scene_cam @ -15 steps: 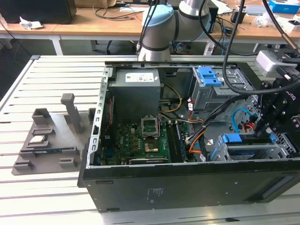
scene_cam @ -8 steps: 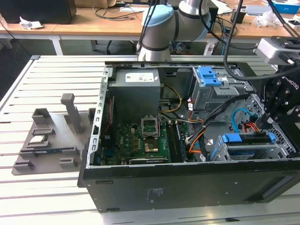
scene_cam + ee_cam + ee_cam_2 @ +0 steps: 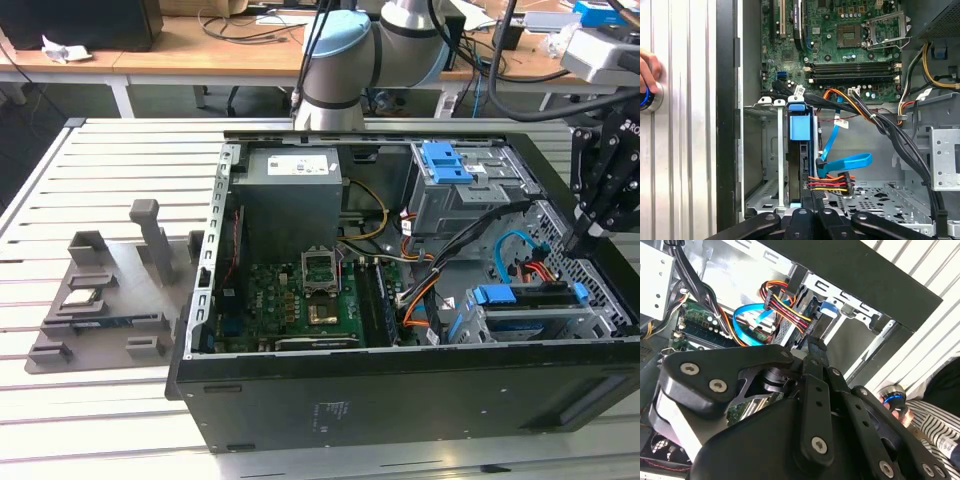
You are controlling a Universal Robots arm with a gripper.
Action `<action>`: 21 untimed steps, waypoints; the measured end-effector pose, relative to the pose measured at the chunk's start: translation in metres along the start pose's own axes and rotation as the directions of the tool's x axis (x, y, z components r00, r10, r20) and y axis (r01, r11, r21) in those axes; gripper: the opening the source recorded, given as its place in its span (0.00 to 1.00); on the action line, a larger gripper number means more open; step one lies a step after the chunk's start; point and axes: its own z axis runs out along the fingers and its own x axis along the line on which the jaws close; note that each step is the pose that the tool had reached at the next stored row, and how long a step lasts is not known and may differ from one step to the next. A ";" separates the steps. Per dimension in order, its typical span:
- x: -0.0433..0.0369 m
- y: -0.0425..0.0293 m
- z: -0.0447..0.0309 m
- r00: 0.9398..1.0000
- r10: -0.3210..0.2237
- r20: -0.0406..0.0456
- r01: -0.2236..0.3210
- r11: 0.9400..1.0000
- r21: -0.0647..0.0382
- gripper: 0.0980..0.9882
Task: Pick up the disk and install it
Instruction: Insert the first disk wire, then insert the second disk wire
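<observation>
So the black computer tower case (image 3: 400, 400) lay open on its side on the slatted metal table (image 3: 100, 170), green motherboard (image 3: 290, 295) facing up. The disk (image 3: 801, 160), a metal hard drive in its blue plastic carrier frame, sat edge-on in the silver metal drive cage (image 3: 765, 150) in the first wrist view, its blue tab toward the motherboard. In the exterior view it was in the cage at the case's corner on the exterior view's right (image 3: 530, 297).

The black gripper (image 3: 812, 200) hung right at the outer end of the disk, just beside the bundle of red, orange and yellow power wires (image 3: 832, 182) and the flat blue data cable (image 3: 845, 162). Honestly couldn't tell if it was clenched or released, or whether it actually touched the drive.

Off to the side, a person's hand (image 3: 647, 75) rested on a round knob with a blue ring (image 3: 650, 100) on the table. On the exterior view's left sat a grey plastic fixture tray (image 3: 110, 290), right beside the case.
</observation>
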 end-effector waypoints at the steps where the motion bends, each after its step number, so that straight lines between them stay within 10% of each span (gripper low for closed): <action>1: 0.0000 0.0000 -0.0001 1.000 0.000 0.000 0.000 1.000 0.000 0.01; 4: 0.0000 0.0000 -0.0002 1.000 0.000 0.000 0.000 1.000 0.000 0.01; 9: -0.0004 0.0012 -0.0005 1.000 0.000 0.000 0.000 1.000 0.000 0.30; 14: -0.0022 0.0178 0.0052 1.000 -0.001 0.006 0.001 1.000 0.000 0.30; 21: -0.0030 0.0229 0.0144 1.000 -0.015 0.006 0.015 1.000 0.001 0.30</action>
